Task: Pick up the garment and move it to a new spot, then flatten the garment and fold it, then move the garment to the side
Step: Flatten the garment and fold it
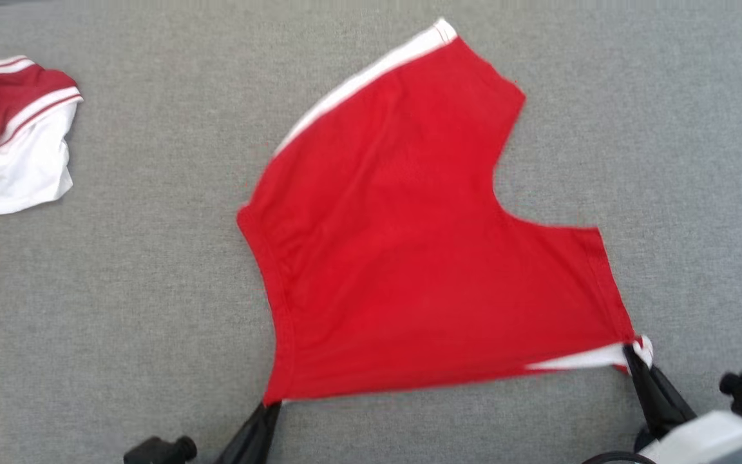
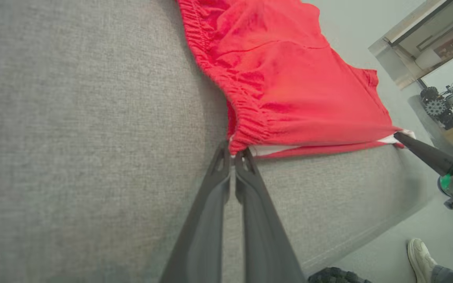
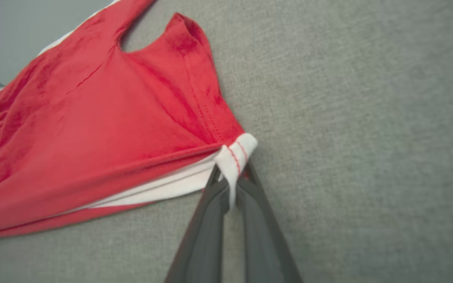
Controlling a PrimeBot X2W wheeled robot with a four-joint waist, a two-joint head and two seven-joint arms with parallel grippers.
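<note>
The garment (image 1: 409,245) is a pair of red shorts with white side stripes, spread on the grey cloth surface with one leg pointing to the far side. My left gripper (image 1: 271,405) is shut on its near-left corner, at the elastic waistband (image 2: 246,135). My right gripper (image 1: 635,351) is shut on the near-right corner, where the white stripe ends at the leg hem (image 3: 234,155). The edge between the two grips is pulled taut. In the left wrist view my left gripper (image 2: 232,154) pinches the waistband end, and the right gripper's dark fingers (image 2: 419,149) show at the right.
A second garment, a red and white jersey (image 1: 10,142) with dark lettering, lies at the far left. The grey surface (image 1: 120,309) stretches wide around the shorts. A person's shoe (image 2: 421,259) stands on the floor beyond the surface's edge, near other equipment (image 2: 439,106).
</note>
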